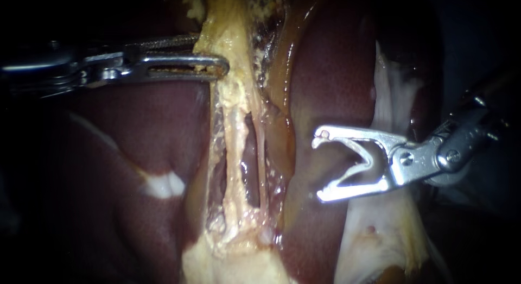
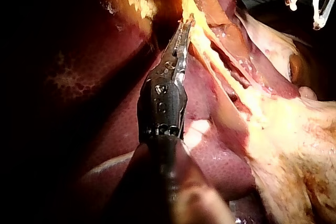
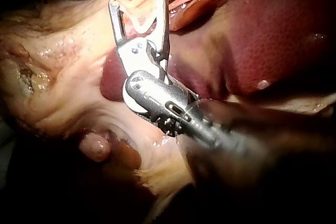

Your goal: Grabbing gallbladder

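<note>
The left instrument [image 1: 214, 64] claw is clamping the yellowish tissue strand [image 1: 236, 115]; the right instrument [image 1: 321, 166] claw is gaping wide, liver [image 1: 331, 72] beneath it.

A surgical bench: a dark red liver [image 1: 157, 132] with pale yellow tissue [image 1: 234, 107] down its middle lies lit amid darkness, with the left instrument [image 1: 221, 65] and the right instrument [image 1: 321, 167], 2 slender steel tools, reaching over it

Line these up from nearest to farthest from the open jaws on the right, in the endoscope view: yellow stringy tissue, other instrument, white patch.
From the right instrument:
1. Middle: yellow stringy tissue.
2. Too close to call: left instrument, upper left; white patch on the liver, lower left.
</note>
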Robot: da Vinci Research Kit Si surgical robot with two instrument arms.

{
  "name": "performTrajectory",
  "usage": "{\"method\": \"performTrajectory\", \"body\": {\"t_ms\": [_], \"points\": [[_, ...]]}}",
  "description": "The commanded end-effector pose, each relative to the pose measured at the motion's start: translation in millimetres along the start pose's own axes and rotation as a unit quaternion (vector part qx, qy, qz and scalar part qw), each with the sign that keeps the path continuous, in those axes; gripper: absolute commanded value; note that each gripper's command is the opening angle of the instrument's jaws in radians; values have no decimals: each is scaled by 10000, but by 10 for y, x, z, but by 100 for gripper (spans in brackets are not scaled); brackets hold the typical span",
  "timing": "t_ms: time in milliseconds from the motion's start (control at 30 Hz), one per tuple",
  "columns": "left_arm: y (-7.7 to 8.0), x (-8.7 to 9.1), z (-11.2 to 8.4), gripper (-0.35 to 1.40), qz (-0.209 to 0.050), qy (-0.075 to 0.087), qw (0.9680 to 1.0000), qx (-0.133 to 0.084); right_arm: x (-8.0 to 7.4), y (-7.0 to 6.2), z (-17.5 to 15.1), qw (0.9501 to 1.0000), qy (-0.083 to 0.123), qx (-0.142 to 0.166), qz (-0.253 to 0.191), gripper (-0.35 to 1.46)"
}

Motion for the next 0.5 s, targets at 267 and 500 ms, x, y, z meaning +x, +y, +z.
{"method": "performTrajectory", "body": {"t_ms": [267,500], "points": [[0,-1,-3,-35,-53,28,10000,-32,0,0,0,10000,0,2,0,55],[-3,-2,-3,-35,-57,26,10000,-43,1,0,0,10000,0,2,0,55]]}}
